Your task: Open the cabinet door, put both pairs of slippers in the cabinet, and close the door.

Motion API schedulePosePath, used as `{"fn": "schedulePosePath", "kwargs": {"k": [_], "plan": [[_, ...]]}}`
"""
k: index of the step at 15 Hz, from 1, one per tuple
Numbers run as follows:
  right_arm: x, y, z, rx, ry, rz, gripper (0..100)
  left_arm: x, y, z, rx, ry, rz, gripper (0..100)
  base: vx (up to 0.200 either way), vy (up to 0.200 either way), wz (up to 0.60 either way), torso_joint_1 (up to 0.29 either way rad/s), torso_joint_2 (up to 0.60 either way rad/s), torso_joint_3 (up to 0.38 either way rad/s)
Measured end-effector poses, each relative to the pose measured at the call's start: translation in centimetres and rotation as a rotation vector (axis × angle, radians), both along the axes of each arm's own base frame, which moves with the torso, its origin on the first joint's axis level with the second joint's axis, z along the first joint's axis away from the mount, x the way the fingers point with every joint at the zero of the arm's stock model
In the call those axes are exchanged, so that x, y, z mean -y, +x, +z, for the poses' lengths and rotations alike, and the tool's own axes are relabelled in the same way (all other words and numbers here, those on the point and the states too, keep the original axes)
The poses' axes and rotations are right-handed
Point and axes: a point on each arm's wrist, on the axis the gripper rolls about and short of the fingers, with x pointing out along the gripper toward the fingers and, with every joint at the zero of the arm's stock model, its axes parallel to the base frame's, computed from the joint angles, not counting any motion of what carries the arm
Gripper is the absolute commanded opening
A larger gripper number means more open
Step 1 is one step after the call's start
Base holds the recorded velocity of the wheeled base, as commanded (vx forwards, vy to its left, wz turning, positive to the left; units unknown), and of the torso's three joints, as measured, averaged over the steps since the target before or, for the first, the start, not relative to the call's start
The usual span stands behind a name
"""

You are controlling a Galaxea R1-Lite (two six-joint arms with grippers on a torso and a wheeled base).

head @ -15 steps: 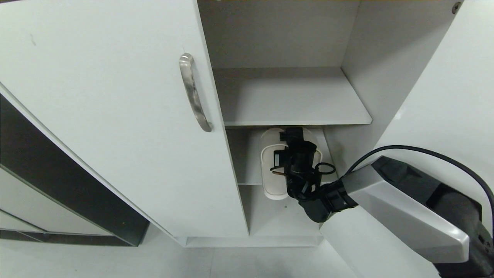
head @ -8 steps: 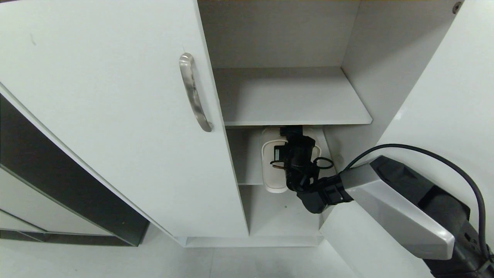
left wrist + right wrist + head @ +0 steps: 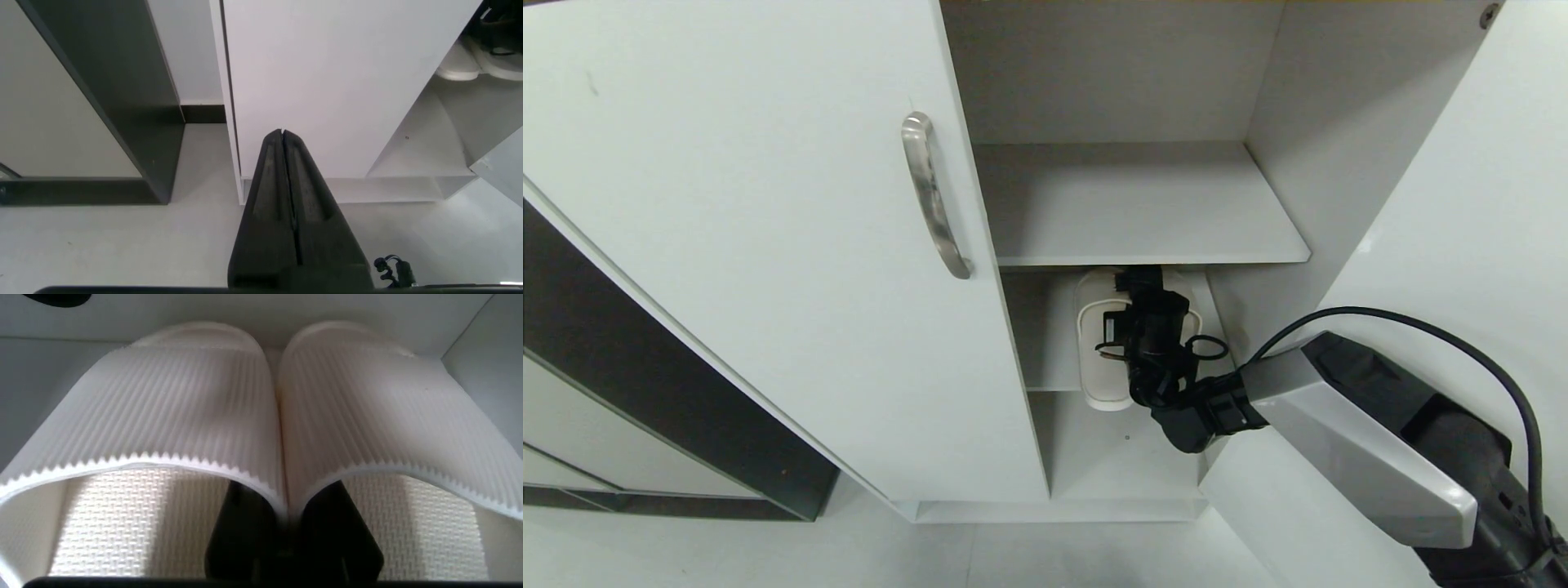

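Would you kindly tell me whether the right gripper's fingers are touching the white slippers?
Touching. In the right wrist view, the fingers of the right gripper sit one inside each of the white slippers, pinching their adjoining straps with no gap.

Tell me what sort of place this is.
Probably a home entryway or hallway: a white cabinet with shelves, a metal door handle, and white slippers held by the right gripper at a low shelf.
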Motion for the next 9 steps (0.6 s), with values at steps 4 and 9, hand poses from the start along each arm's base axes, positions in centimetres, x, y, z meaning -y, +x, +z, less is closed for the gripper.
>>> {"fn": "schedulePosePath", "kwargs": {"k": [4, 9], "plan": [[0.09, 0.08, -0.07, -0.001, -0.001, -0.002, 100, 0.00, 0.00, 0.00, 0.000, 0.000, 0.000, 0, 0.000, 0.000, 0.00, 0.000, 0.00, 0.000], [0.11, -0.23, -0.58, -0.017, -0.012, 0.000, 100, 0.00, 0.00, 0.00, 0.000, 0.000, 0.000, 0, 0.000, 0.000, 0.00, 0.000, 0.00, 0.000]]}}
